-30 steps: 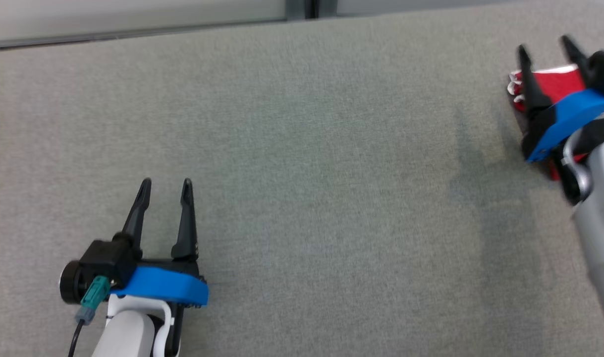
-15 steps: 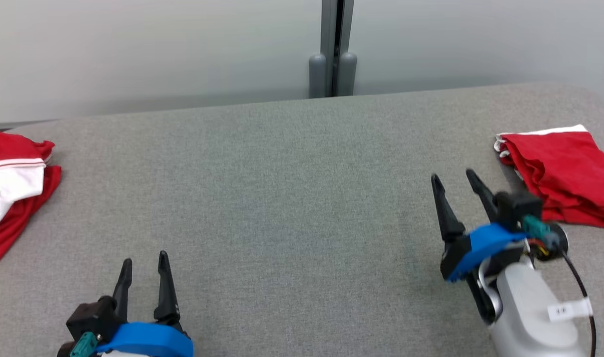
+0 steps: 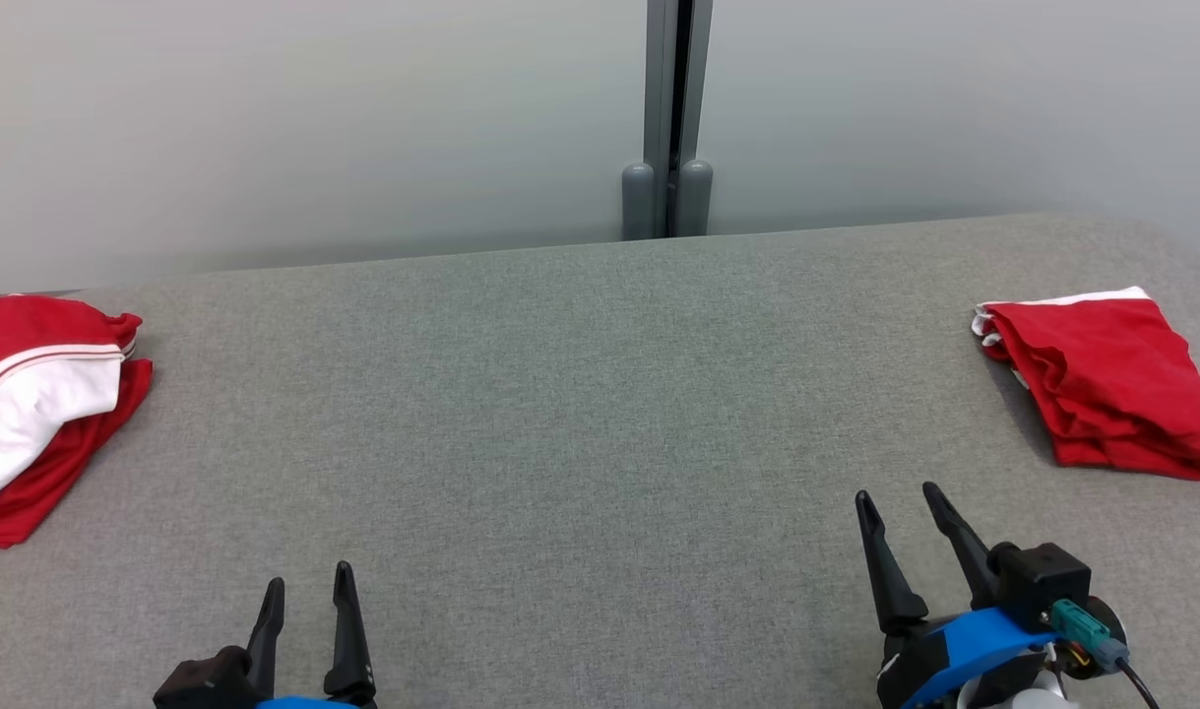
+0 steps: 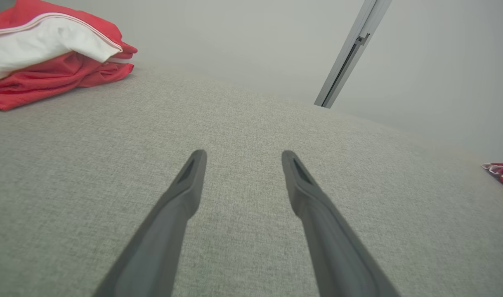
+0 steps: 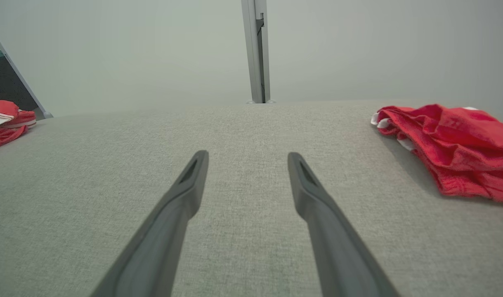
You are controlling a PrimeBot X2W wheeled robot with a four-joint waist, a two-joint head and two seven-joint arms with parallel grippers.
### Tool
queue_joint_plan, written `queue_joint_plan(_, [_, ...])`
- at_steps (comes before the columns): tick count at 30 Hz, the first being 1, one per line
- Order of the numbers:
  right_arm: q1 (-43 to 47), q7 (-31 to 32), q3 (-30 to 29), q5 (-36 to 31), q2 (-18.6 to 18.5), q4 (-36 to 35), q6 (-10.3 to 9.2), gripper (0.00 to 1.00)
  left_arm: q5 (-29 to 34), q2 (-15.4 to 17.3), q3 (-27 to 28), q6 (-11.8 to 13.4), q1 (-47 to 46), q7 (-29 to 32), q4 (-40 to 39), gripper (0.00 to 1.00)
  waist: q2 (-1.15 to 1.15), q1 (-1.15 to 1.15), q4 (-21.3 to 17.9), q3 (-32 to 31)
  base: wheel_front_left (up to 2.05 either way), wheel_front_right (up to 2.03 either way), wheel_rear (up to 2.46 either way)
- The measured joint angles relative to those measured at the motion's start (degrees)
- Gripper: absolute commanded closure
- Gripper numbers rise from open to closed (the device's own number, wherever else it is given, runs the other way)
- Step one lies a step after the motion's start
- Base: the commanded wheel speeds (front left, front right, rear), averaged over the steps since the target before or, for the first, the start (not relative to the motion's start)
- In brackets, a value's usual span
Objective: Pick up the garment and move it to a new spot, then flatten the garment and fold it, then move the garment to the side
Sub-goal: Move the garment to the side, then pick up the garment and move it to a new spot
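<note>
Right gripper (image 3: 895, 492) withdrawn, spread, empty | red garment (image 3: 1111, 384) well apart, to its right | left gripper (image 3: 308, 575) spread

Grey cloth tabletop (image 3: 600, 394), pale wall (image 3: 265, 118)

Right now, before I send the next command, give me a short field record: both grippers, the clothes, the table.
table: grey fabric surface, clothes at its two ends
left gripper: fingers open, empty, low at front left
right gripper: fingers open, empty, front right, touching no cloth
red garment: folded, at the right end
red and white pile: bunched clothing at the left end
task stage: fold looks done and set aside
</note>
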Motion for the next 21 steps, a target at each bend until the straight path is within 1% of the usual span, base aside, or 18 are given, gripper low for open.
queue_joint_plan(15, [1.5,0.0,0.6,0.9,0.0,-0.7,0.00,0.00,2.0,-0.5,-0.2,-0.7,0.0,0.0,0.6,0.00,0.00,0.01,0.8,-0.7,0.00,0.00,0.00])
queue_joint_plan(18, [1.7,0.0,0.7,1.1,0.0,-0.7,0.00,0.00,2.2,-0.5,-0.3,-0.8,0.0,0.0,0.7,0.00,0.00,0.01,2.0,-0.9,0.00,0.00,0.00])
queue_joint_plan(21, [2.0,0.0,0.6,1.2,0.0,-0.8,0.00,0.00,2.4,-0.6,-0.6,-1.0,-0.1,0.0,0.8,0.00,0.00,0.01,4.3,-1.5,0.00,0.00,0.00])
